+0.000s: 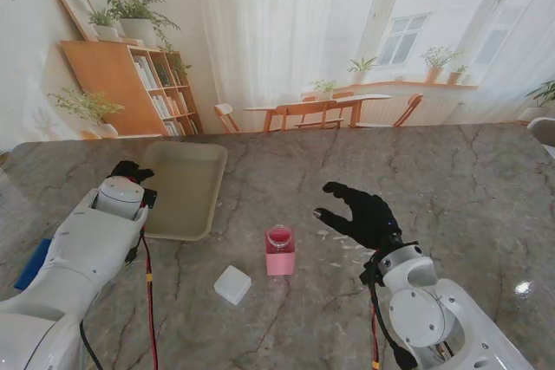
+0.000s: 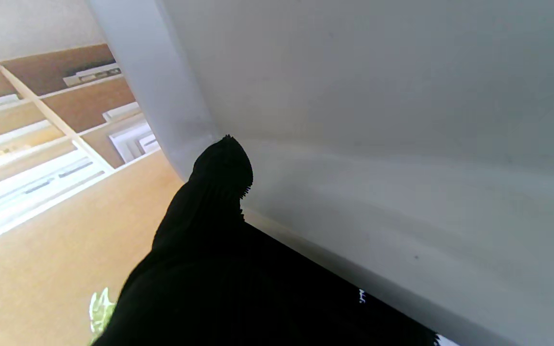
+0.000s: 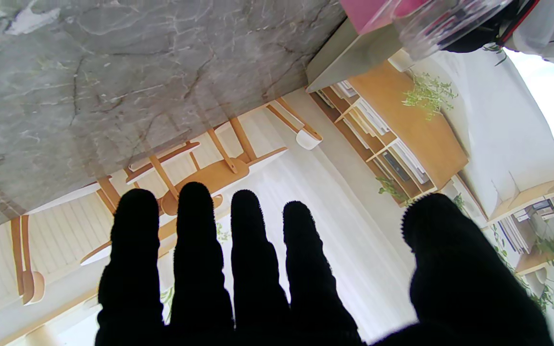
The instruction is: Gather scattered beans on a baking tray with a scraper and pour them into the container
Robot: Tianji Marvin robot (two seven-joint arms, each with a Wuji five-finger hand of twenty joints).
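A pale baking tray (image 1: pixel 186 181) lies flat on the marble table, far left of centre; I cannot make out any beans on it. My left hand (image 1: pixel 132 172), in a black glove, is part open at the tray's left rim. In the left wrist view a black finger (image 2: pixel 221 168) lies across the tray rim (image 2: pixel 161 96). A pink container (image 1: pixel 279 253) holding a clear cup with red contents stands mid-table. A small white scraper-like block (image 1: pixel 232 284) lies nearer to me. My right hand (image 1: pixel 360 214) hovers right of the container, fingers (image 3: pixel 195 250) spread, holding nothing. The pink container (image 3: pixel 373 12) shows in the right wrist view.
A blue flat object (image 1: pixel 33 263) lies at the table's left edge beside my left arm. The marble table (image 1: pixel 468 188) stretches away to the right and far side. Red cables run along both arms.
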